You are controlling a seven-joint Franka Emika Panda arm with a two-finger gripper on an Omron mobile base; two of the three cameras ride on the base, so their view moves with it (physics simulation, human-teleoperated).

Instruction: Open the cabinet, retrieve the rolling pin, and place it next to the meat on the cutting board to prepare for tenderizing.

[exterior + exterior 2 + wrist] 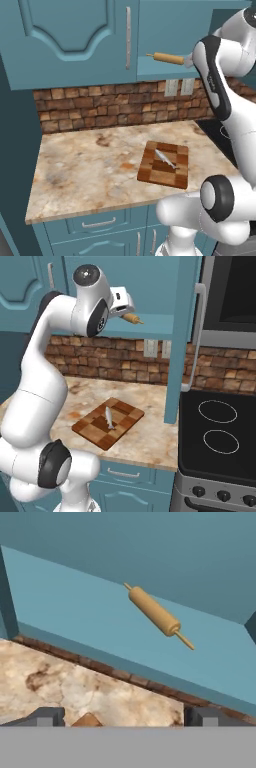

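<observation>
Cabinet point(150, 286) open, right door point(184, 331) swung out edge-on over the counter point(85, 170). Rolling pin point(154, 612) lying on the cabinet's bottom shelf point(90, 622), untouched. Gripper point(122, 716) raised in front of the shelf, short of the pin, jaws spread wide, holding nothing. Meat point(165, 158) resting on the cutting board point(150, 170), down on the counter beside the stove point(220, 441)
</observation>
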